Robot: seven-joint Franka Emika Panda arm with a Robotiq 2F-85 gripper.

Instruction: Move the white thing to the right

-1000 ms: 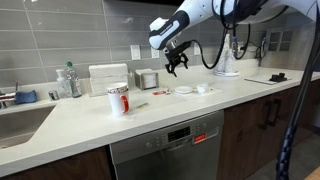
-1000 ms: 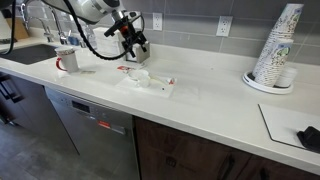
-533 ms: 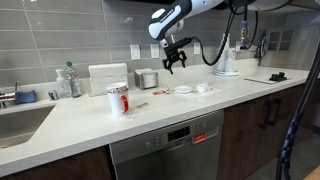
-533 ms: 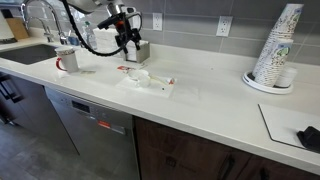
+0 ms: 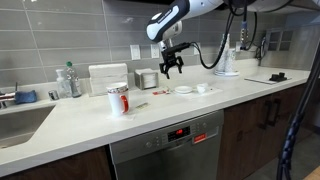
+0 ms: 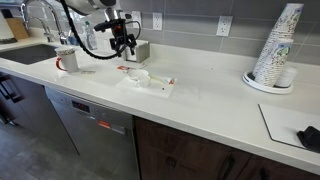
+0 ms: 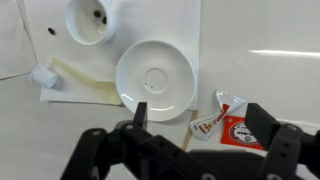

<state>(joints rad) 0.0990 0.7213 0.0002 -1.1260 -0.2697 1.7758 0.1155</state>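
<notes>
The white thing [image 7: 42, 76] is a tiny white lump at the left edge of a white mat [image 7: 175, 25] in the wrist view. I cannot pick it out in the exterior views. On the mat stand a small white cup [image 7: 92, 20] and a shallow white dish [image 7: 153, 80], with a torn red-and-white packet [image 7: 215, 113] beside them. My gripper [image 7: 200, 125] is open and empty. It hangs well above the mat in both exterior views [image 5: 172, 68] [image 6: 125, 45], over the dish and packet and away from the lump.
A red-and-white mug [image 5: 118, 99] [image 6: 67, 60] stands near the sink [image 5: 20, 122]. Bottles [image 5: 68, 80], a napkin box [image 5: 107, 77] and a metal container [image 5: 148, 79] line the back wall. A stack of paper cups [image 6: 275, 48] stands further along the counter.
The gripper has dropped slightly and drifted a little toward the back wall and the mug side. It stays open. Nothing on the counter has moved.
</notes>
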